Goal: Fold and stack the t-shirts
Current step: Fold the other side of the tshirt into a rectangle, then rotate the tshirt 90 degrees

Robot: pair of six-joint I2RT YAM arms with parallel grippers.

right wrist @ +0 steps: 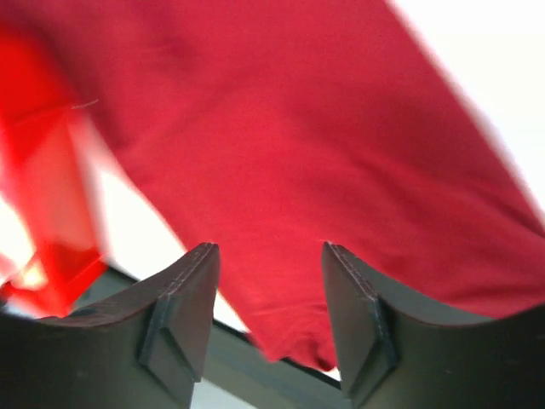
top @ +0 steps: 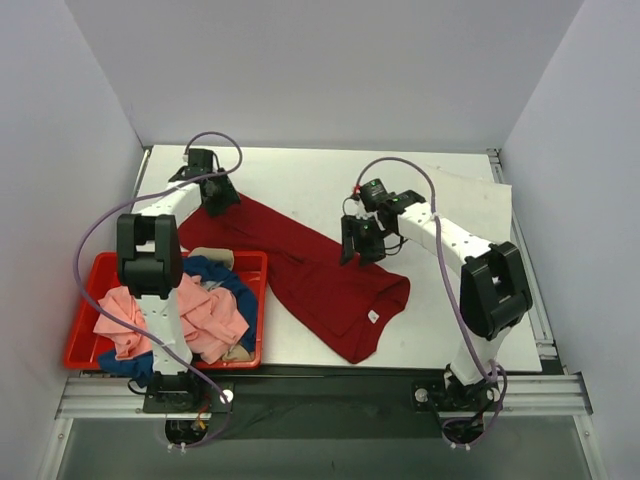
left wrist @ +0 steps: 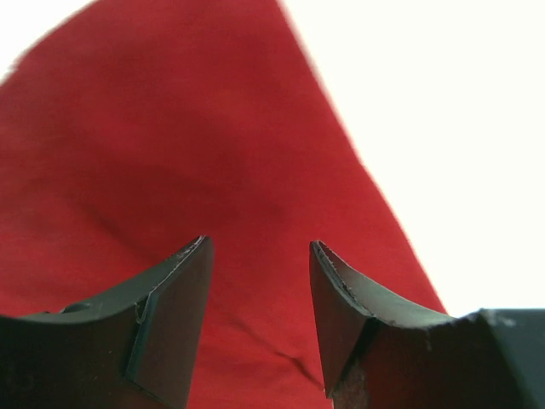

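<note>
A dark red t-shirt [top: 310,270] lies spread in a diagonal band across the white table, with its small white tag [top: 373,316] near the front end. My left gripper [top: 220,198] is open over the shirt's far left end; the left wrist view shows the jaws [left wrist: 260,247] apart above red cloth [left wrist: 170,128]. My right gripper [top: 360,245] is open and empty just above the shirt's right edge; the right wrist view shows the jaws [right wrist: 268,251] apart over red cloth [right wrist: 298,128]. Pink [top: 205,315], blue [top: 230,275] and beige [top: 210,256] shirts lie heaped in the bin.
A red plastic bin [top: 100,262] sits at the front left, next to the left arm, and shows blurred in the right wrist view [right wrist: 51,213]. The table's white top [top: 450,200] has a dark front edge [right wrist: 255,375]. Grey walls enclose three sides.
</note>
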